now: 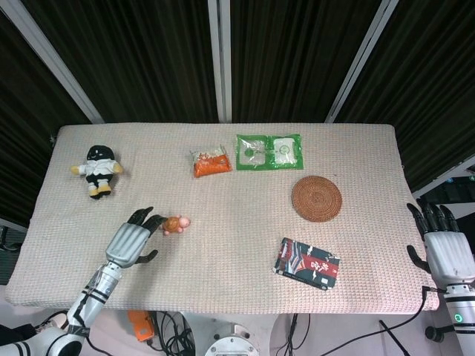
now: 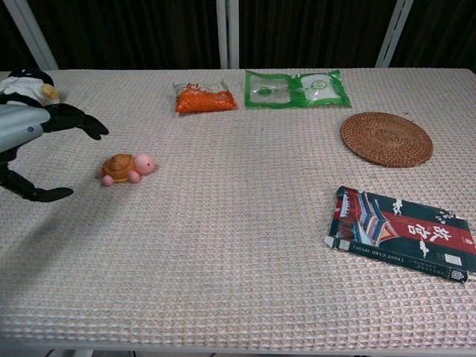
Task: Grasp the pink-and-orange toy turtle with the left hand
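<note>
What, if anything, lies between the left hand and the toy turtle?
Nothing visible does. The left hand hovers open just left of the toy turtle, with only bare table mat between them. The plush doll lies farther back.

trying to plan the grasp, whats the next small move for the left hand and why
Probably ease the left hand a little further toward the toy turtle and lower it, then close. The hand is open with its fingers spread. In the chest view it hangs just left of the turtle with a gap between them, so nothing is held yet.
</note>
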Available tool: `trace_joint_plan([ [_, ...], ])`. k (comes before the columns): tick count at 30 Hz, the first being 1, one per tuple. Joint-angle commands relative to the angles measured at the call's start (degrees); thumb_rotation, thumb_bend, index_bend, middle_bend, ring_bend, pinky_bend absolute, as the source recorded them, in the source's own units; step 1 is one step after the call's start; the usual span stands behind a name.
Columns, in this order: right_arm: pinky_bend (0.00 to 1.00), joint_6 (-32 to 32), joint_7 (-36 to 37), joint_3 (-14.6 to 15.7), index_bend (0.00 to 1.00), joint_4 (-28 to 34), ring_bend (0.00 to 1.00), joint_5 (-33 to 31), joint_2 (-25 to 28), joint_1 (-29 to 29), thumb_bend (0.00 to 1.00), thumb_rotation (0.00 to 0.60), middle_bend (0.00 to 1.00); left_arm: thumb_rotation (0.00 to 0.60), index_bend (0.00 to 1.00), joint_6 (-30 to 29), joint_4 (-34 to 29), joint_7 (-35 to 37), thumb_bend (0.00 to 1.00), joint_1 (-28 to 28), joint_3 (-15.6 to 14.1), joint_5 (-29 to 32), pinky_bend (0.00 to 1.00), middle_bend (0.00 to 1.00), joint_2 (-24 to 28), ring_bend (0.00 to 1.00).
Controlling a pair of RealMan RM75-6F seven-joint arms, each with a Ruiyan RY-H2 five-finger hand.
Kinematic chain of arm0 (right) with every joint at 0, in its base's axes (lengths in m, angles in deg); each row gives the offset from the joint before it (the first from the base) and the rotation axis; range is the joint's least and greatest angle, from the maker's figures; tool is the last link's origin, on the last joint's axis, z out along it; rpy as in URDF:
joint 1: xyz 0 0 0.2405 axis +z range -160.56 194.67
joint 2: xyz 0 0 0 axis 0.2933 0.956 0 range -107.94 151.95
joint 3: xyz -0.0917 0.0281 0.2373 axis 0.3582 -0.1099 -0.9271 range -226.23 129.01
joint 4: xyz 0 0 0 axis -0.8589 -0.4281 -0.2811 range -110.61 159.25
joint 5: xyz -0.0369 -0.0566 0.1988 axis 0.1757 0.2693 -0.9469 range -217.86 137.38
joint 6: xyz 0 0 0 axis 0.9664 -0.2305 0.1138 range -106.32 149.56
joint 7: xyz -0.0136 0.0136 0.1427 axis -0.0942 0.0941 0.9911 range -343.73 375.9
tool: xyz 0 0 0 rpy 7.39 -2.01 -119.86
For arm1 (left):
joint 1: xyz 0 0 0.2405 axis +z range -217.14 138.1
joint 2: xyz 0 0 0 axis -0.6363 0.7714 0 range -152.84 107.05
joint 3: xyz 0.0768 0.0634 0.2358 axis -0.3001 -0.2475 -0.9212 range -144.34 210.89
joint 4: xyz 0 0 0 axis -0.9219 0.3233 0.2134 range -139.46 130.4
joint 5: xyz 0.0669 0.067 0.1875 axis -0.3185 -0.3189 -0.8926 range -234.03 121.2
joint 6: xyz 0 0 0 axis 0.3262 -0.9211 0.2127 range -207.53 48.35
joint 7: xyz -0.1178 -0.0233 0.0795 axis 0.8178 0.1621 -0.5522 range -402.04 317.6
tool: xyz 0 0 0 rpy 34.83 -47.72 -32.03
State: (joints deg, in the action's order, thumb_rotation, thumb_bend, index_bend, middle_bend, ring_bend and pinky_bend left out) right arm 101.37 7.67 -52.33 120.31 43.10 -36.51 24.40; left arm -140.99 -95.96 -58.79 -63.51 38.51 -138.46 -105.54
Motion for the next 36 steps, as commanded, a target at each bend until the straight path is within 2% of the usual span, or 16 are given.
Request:
trace_joint_plan([
  [1, 0.0, -0.2, -0.1, 0.0, 0.0, 0.0, 0.0, 0.0, -0.1, 0.1, 0.27, 0.6, 0.0, 0.6, 0.18, 1.7, 1.4, -2.4, 0.25, -1.9, 0.8, 1.9, 0.11, 0.19, -1.8, 0.0],
  [9, 0.0, -0.5, -0.5, 0.1, 0.0, 0.1, 0.0, -0.3, -0.3, 0.3, 0.27, 0.6, 0.0, 0.6, 0.2, 2.8, 4.6, -5.5, 0.26, -4.6, 1.9, 4.2, 0.11, 0.19, -4.7, 0.0],
  [13, 0.0, -0.3, -0.4, -0.1, 0.0, 0.1, 0.0, -0.7, 0.0, 0.2, 0.27, 0.6, 0.0, 0.6, 0.26, 4.0, 6.0, -6.7, 0.28, -6.0, 2.0, 5.5, 0.1, 0.23, -5.5, 0.0],
  [24, 0.0, -0.9, 0.4, -0.1, 0.0, -0.4, 0.0, -1.3, 0.2, 0.3, 0.27, 0.6, 0.0, 0.6, 0.28, 4.5, 8.9, -9.2, 0.28, -8.2, 2.4, 8.6, 0.11, 0.25, -8.2, 0.02],
  [36, 0.0, -1.0, 0.7, -0.2, 0.0, -0.6, 0.0, -1.7, 0.3, 0.2, 0.28, 0.6, 0.0, 0.6, 0.37, 5.8, 11.3, -9.6, 0.38, -10.1, 2.4, 11.7, 0.14, 0.38, -9.7, 0.11],
])
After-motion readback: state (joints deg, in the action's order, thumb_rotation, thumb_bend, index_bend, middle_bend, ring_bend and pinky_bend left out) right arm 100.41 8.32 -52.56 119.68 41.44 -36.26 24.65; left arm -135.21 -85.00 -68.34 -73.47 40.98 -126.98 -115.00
